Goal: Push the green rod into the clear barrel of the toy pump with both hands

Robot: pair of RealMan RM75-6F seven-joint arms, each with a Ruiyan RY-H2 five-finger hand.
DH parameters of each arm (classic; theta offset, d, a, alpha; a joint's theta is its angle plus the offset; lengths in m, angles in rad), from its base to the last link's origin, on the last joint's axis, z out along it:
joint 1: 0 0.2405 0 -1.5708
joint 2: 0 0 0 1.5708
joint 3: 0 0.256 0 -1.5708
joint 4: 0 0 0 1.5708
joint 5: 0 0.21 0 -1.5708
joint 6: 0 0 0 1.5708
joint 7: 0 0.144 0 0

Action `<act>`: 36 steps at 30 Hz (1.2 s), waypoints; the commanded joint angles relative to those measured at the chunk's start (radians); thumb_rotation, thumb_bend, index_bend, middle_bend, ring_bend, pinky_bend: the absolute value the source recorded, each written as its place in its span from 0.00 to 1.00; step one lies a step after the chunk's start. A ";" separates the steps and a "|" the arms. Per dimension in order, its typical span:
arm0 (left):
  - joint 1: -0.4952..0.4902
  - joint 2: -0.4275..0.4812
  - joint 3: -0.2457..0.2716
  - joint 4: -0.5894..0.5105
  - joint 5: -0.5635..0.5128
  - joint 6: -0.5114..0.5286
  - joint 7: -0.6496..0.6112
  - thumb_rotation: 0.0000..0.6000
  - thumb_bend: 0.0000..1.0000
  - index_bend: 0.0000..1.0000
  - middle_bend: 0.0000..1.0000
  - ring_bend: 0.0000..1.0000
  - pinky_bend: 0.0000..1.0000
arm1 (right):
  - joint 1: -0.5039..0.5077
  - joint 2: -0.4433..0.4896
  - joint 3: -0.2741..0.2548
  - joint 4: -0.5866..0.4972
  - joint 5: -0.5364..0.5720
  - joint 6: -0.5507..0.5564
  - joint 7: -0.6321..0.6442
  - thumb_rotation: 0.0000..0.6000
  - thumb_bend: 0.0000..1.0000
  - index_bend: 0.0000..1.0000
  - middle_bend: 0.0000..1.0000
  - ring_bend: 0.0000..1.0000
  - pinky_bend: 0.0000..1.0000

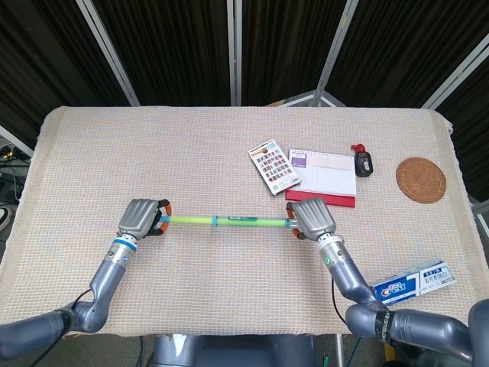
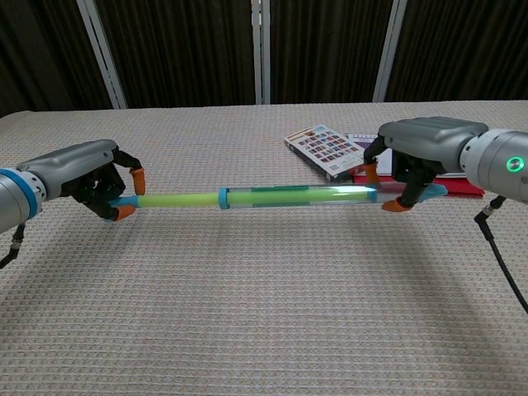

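Now green rod [image 2: 177, 200] half inside barrel [image 2: 297, 196]

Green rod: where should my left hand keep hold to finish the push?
At the rod's outer end cap, from the left along its length, as the left hand grips now. The exposed shaft must slide freely into the barrel, whose far end the right hand holds.

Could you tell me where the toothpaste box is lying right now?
In the head view, the toothpaste box lies at the table's front right corner, beside the right arm and nearer the front edge than the round woven coaster.
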 commanded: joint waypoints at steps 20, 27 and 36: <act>-0.050 -0.068 0.002 0.009 -0.020 0.007 0.013 1.00 0.46 0.69 0.88 0.83 1.00 | 0.036 -0.032 -0.008 0.007 0.047 0.020 -0.022 1.00 0.38 0.67 1.00 1.00 1.00; -0.047 -0.051 0.015 -0.001 -0.006 0.011 -0.001 1.00 0.24 0.09 0.85 0.82 1.00 | 0.026 -0.015 -0.021 -0.002 0.040 0.032 -0.012 1.00 0.00 0.02 1.00 1.00 1.00; 0.009 0.055 0.023 -0.049 0.017 0.082 -0.037 1.00 0.22 0.00 0.85 0.82 1.00 | -0.044 0.094 -0.050 -0.054 -0.038 0.092 0.059 1.00 0.00 0.00 1.00 1.00 1.00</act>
